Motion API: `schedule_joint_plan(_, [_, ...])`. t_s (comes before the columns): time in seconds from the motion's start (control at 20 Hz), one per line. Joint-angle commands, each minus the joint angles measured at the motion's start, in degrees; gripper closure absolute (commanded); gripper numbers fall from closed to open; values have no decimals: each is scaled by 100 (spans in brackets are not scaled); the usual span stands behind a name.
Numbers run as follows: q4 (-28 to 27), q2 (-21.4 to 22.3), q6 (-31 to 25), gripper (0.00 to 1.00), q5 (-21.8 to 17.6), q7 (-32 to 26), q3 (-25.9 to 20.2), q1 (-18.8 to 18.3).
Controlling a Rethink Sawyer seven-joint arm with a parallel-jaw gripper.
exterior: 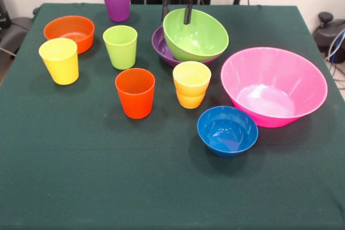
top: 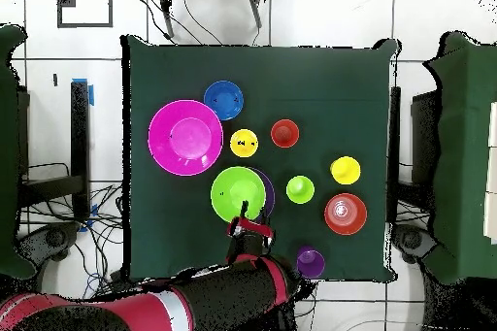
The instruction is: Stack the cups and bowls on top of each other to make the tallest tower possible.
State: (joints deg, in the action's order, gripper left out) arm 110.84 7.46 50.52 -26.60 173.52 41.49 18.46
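Observation:
A lime green bowl point(exterior: 195, 35) point(top: 238, 193) sits tilted inside a purple bowl point(exterior: 159, 47) point(top: 268, 189) at the table's far middle. My gripper point(exterior: 176, 19) point(top: 249, 222) is open, with one finger inside the green bowl's far rim and one outside. A yellow-orange cup point(exterior: 191, 83) stands in front of them and looks nested in another cup. An orange-red cup point(exterior: 135, 92), a lime green cup point(exterior: 120, 46), a yellow cup point(exterior: 59, 60) and a purple cup point(exterior: 116, 1) stand upright and apart. The pink bowl point(exterior: 273, 85), blue bowl point(exterior: 227, 130) and orange bowl point(exterior: 69, 32) sit separately.
Everything rests on a dark green tablecloth point(exterior: 81, 176). The pink bowl is close to the table's right edge in the front view. Cables and chairs lie beyond the table edges.

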Motion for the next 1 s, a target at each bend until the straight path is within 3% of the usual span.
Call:
schedule_joint_plan(0.05, [-63, -76, -586, 0, -43, -189, -770, 107])
schedule_joint_plan(1.0, [-51, 63, -776, 0, -194, -155, -790, 92])
